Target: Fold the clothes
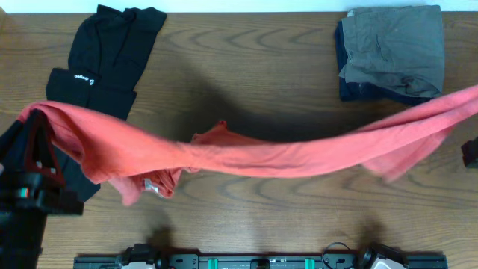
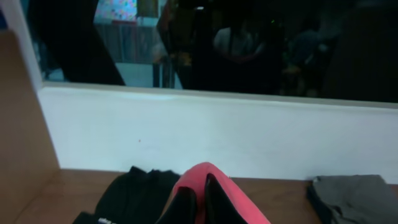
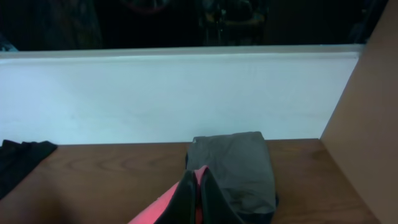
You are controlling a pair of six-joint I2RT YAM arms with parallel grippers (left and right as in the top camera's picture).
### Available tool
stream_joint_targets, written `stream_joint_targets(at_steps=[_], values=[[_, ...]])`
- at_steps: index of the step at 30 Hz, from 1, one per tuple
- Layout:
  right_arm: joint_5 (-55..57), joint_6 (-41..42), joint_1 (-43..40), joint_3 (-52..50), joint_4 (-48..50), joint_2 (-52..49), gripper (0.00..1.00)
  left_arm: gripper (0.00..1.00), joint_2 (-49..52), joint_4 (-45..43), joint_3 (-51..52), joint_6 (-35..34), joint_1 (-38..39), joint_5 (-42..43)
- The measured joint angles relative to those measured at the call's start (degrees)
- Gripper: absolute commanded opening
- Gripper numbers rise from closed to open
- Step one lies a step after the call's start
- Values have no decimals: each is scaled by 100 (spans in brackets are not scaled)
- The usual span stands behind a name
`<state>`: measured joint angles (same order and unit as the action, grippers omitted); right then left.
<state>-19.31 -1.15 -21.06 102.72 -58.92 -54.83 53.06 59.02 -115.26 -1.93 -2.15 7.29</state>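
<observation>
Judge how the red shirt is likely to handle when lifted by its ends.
Likely very floppy: the shirt sags between the left hand and right hand. Probably light, since small pinches hold it. Its bunched left end may land unevenly.

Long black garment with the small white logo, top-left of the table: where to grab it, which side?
Probably pinch the far edge of the long black garment, coming straight down from above: it lies flat on the brown wooden table, so only an edge offers purchase. Its near end runs under the coral-red cotton T-shirt, stretched between the shut left end effector and right end effector.
</observation>
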Motion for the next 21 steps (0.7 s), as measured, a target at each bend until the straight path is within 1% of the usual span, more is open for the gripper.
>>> stream_joint_targets(at_steps=[3, 6, 11, 17, 21], values=[[-149, 2, 0, -2, 90, -356, 1, 6, 372, 31, -2, 0, -2, -72], [-376, 2, 0, -2, 365, -916, 1, 6, 922, 33, 0, 0, 0, -153], [-647, 11, 96, -13, 1279, -2041, 1, 6, 2116, -306, 7, 0, -79, -221], [-619, 199, 688, -20, 2870, -3504, 1, 6, 3615, -1550, 50, -212, -417, -153], [-457, 393, 1084, -13, 3840, -4172, 1, 6, 4236, -2796, 83, -487, -684, 280]])
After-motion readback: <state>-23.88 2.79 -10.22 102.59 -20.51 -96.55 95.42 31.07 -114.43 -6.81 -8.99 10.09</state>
